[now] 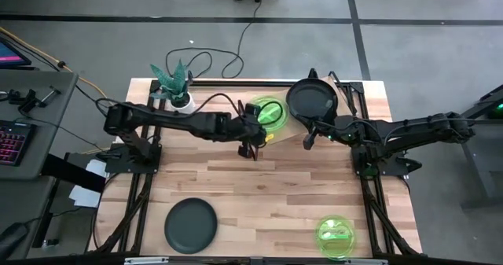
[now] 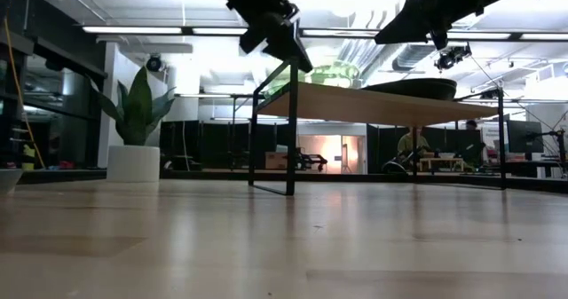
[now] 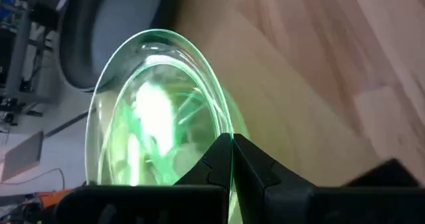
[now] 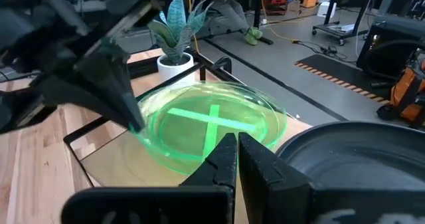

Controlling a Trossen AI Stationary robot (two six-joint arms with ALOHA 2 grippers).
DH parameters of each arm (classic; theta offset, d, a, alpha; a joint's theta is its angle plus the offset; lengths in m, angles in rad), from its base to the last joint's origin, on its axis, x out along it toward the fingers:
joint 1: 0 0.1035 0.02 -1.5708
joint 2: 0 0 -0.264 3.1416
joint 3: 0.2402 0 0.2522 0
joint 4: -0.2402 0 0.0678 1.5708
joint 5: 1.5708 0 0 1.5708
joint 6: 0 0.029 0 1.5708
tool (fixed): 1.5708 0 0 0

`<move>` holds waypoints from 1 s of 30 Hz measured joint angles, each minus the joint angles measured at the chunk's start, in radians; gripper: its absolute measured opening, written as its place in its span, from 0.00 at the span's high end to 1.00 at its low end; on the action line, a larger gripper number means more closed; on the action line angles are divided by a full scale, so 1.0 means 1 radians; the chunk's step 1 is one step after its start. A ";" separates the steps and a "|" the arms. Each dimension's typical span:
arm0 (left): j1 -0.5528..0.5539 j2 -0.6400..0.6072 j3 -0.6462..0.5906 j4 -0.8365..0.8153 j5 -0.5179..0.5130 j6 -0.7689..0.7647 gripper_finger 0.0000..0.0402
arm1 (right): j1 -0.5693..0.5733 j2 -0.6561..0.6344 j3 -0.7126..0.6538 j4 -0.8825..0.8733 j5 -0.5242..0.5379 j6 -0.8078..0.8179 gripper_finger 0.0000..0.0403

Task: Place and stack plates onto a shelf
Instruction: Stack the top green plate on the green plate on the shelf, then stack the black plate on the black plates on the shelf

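Note:
A translucent green plate (image 1: 269, 112) sits over the left half of the light-wood shelf (image 2: 382, 104), with my left gripper (image 3: 231, 144) shut on its rim. A dark grey plate (image 1: 312, 100) lies on the shelf to its right. My right gripper (image 4: 236, 144) hangs shut above the shelf's near edge, between the two plates, with nothing in it. Another dark grey plate (image 1: 190, 224) lies on the table near its front edge. A green plate (image 1: 335, 235) lies at the front right. My left gripper pinches the green plate's rim (image 3: 229, 127) between its two fingers, on the plate's near-left side (image 4: 139, 124). The fingers (image 4: 123, 94) come slanting down from the table's left. The plate is tilted over the shelf board; whether it touches the board I cannot tell.
A white pot with a green plant (image 1: 179, 98) stands at the far left, next to the shelf's black frame (image 2: 291, 130). Bare tabletop (image 1: 267, 186) lies between the shelf and the plates at the front.

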 joint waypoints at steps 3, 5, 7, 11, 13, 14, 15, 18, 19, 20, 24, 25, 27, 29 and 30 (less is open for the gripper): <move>-0.008 -0.004 0.003 0.007 0.000 -0.017 1.00 | 0.000 0.000 0.000 -0.006 0.000 0.000 1.00; -0.012 -0.007 0.003 0.003 0.000 -0.046 1.00 | 0.000 0.000 0.000 -0.007 0.000 0.000 1.00; -0.012 -0.011 0.003 -0.004 0.001 -0.071 1.00 | 0.000 0.000 0.000 -0.007 0.000 0.000 1.00; -0.008 -0.012 0.003 -0.003 -0.001 -0.079 0.99 | 0.000 0.000 0.000 -0.007 0.000 0.000 1.00; -0.003 -0.012 0.003 -0.002 -0.001 -0.079 0.98 | 0.000 0.000 0.000 -0.007 0.000 0.000 1.00; 0.000 -0.012 0.003 -0.002 -0.001 -0.079 0.97 | 0.000 0.000 0.000 -0.007 0.000 0.000 1.00; 0.003 -0.012 0.003 -0.002 -0.001 -0.079 0.96 | 0.000 0.000 0.000 -0.007 0.000 0.000 1.00; 0.012 -0.012 0.003 -0.002 -0.003 -0.079 0.91 | 0.000 0.000 0.000 -0.007 0.000 0.000 1.00; 0.012 -0.012 0.003 -0.002 -0.004 -0.079 0.89 | 0.000 0.000 0.000 -0.007 0.000 0.000 1.00; 0.013 -0.012 0.003 -0.002 -0.005 -0.079 0.87 | 0.000 0.000 0.000 -0.007 0.000 0.000 1.00; 0.018 -0.012 0.003 0.005 -0.006 -0.080 0.79 | 0.000 0.000 0.000 -0.007 0.000 0.000 1.00; 0.018 -0.012 0.003 0.007 -0.014 -0.079 0.77 | 0.000 0.000 0.000 -0.007 0.000 0.000 1.00; 0.018 -0.013 0.003 0.012 -0.039 -0.080 0.73 | 0.000 0.000 0.000 -0.007 0.000 0.000 1.00; 0.018 -0.020 0.003 0.009 -0.073 -0.074 0.70 | 0.000 0.000 0.000 -0.007 0.000 0.000 1.00; 0.017 -0.027 0.008 -0.009 -0.095 -0.073 0.68 | 0.000 0.000 0.000 -0.007 0.000 0.000 1.00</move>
